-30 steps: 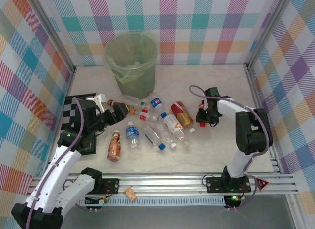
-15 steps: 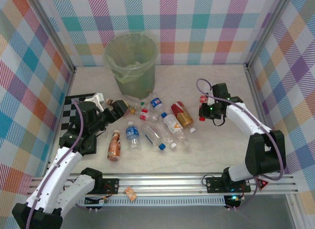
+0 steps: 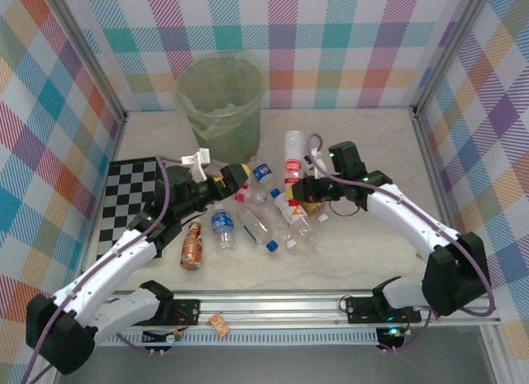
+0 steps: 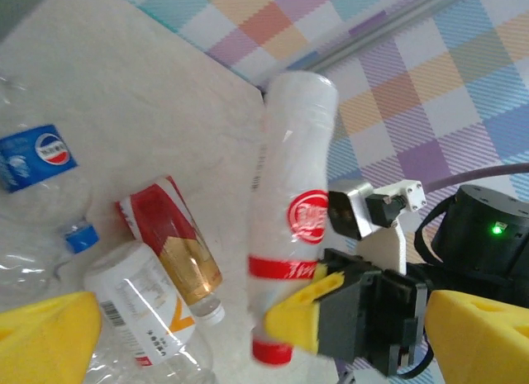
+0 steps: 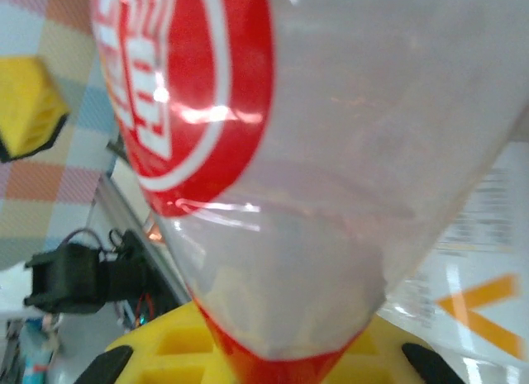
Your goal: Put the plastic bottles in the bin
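My right gripper [image 3: 304,186] is shut on the red-capped end of a white plastic bottle [image 3: 293,151] with a red round logo and holds it above the pile. The same bottle [image 4: 293,194] stands close in front of my left gripper [image 4: 264,326], whose yellow fingers are spread wide with nothing between them. In the top view the left gripper [image 3: 234,174] hovers just left of the pile. Several more bottles lie on the table: a Pepsi-labelled one [image 3: 263,173], a red-labelled amber one [image 3: 307,194] and a brown one [image 3: 193,245]. The pale-green bin [image 3: 219,103] stands behind them.
A black-and-white checkered mat [image 3: 124,194] lies at the left under the left arm. Checked walls close in the back and both sides. An aluminium rail [image 3: 331,305] runs along the near edge. Bare tabletop lies right of the pile [image 3: 388,153].
The right gripper shut on the white bottle, lifted it and carried it left from the right side to over the pile. The left arm swung right toward the pile and opened wider.
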Available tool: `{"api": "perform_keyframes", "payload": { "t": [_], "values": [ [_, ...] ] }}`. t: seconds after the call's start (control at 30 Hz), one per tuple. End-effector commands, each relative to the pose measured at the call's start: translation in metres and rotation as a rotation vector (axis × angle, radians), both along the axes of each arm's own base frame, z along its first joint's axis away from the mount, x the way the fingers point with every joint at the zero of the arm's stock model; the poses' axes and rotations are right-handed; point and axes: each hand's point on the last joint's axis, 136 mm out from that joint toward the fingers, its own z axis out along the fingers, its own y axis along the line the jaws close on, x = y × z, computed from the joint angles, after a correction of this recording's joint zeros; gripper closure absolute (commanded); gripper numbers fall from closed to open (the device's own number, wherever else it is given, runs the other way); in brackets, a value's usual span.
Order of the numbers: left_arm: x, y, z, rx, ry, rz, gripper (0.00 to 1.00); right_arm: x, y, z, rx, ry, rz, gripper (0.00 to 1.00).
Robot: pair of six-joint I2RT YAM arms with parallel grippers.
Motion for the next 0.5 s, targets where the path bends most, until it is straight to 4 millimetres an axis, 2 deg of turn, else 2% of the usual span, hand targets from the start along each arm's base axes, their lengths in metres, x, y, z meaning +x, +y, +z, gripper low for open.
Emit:
{"api": "perform_keyframes", "payload": {
  "t": [0.0, 0.07, 0.23, 0.47],
  "values": [
    [0.006, -0.022, 0.034, -0.083, -0.087, -0.044, 0.0, -0.01, 0.033, 0.022, 0.088, -0.033, 0.116, 0.93],
    [0.013, -0.029, 0.038, -0.105, -0.094, -0.051, 0.0, -0.017, 0.042, 0.023, 0.096, -0.028, 0.155, 0.92],
    [0.039, -0.035, 0.028, -0.123, -0.053, 0.009, 0.01, -0.029, 0.057, 0.022, 0.108, -0.007, 0.216, 0.91],
    [0.062, -0.046, 0.019, -0.097, -0.033, 0.034, 0.15, -0.043, 0.069, 0.022, 0.126, -0.01, 0.28, 0.91]
  ]
}}
